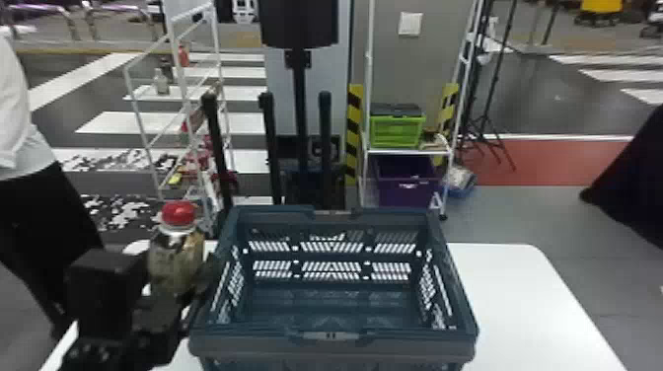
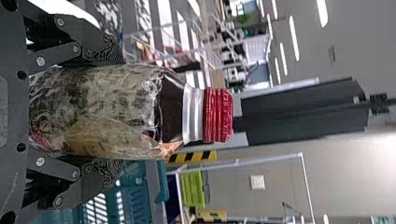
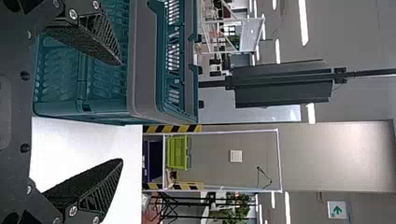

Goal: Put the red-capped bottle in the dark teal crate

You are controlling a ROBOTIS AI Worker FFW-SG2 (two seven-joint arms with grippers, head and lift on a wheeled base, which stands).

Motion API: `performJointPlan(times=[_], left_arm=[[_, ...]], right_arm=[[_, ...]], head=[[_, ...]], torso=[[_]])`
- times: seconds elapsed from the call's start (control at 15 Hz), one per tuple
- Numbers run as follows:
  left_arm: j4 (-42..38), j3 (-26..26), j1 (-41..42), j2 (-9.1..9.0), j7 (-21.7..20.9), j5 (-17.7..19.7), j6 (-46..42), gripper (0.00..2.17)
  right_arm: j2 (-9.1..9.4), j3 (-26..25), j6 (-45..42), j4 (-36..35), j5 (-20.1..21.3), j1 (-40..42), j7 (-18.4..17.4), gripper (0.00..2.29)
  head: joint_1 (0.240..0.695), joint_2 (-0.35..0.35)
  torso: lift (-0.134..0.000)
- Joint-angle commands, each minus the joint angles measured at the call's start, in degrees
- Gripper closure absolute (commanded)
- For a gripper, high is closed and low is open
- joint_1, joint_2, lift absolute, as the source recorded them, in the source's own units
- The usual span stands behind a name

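At the left of the head view, my left gripper (image 1: 172, 291) is shut on the red-capped bottle (image 1: 177, 256), which stands upright beside the crate's left wall. The dark teal crate (image 1: 335, 340) sits on the white table, its open top facing up and its inside bare. In the left wrist view the bottle (image 2: 107, 112) lies between both fingers of the left gripper (image 2: 109, 112), cap pointing away from the palm. My right gripper (image 3: 122, 112) is open with nothing held, near the crate (image 3: 144, 60) in the right wrist view.
The white table (image 1: 518, 296) extends to the right of the crate. Behind stand a white rack (image 1: 182, 89) on the left and a shelf with a green box (image 1: 397, 130) and a purple bin (image 1: 407, 185). A dark stand (image 1: 298, 98) rises behind the crate.
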Motion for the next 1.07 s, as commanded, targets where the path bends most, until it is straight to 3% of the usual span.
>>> performJointPlan(times=[0.0,0.2,0.4,0.53,0.87,1.0], left_arm=[[1.73,-0.05,-6.82,0.16,-7.18,-1.28,4.12,1.97],[7.09,-0.93,-14.9,-1.33,-21.77,-5.76,7.28,1.97],[14.21,-4.71,-22.55,-1.68,-29.85,-7.69,10.09,1.97],[22.03,-7.35,-30.11,-1.42,-37.76,-8.4,12.55,1.97],[41.63,-18.95,-44.79,-0.54,-51.56,-14.55,17.47,1.97],[50.77,-23.43,-49.0,-0.45,-54.9,-17.54,17.47,1.97]], right_arm=[[0.44,-0.31,0.0,-0.17,0.0,0.12,0.01,0.15],[0.96,-0.4,0.0,-0.26,0.44,0.21,0.01,0.15],[1.32,-0.57,-0.18,-0.53,0.7,0.56,0.01,0.15],[1.49,-0.92,-0.18,-0.53,0.7,0.74,0.01,0.15],[1.84,-1.72,-1.58,0.0,0.44,1.35,-0.08,0.15],[1.84,-1.8,-1.93,0.53,0.17,1.35,-0.08,0.15]], head=[[0.499,0.0],[0.499,0.0],[0.499,0.0],[0.499,0.0],[0.499,0.0],[0.499,0.0]], torso=[[0.0],[0.0],[0.0],[0.0],[0.0],[0.0]])
